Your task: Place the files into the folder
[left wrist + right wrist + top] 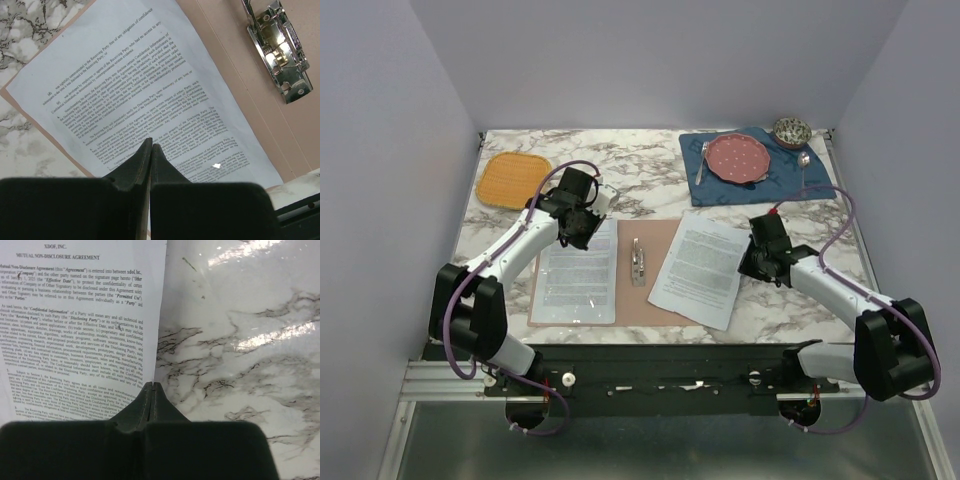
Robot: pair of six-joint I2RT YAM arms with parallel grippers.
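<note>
Your left claw (151,146) is closed over the white printed sheet (578,280) lying in the pinkish-brown card folder (642,302). Your right claw (152,385) is closed at the edge of the second white sheet (698,268), half off the folder. Thin paper may slip or crumple if dragged.

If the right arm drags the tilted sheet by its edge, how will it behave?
Likely floppy: the tilted sheet is one thin page, so it may buckle rather than slide whole. Probably light, and apt to slip on the glossy marble table.
</note>
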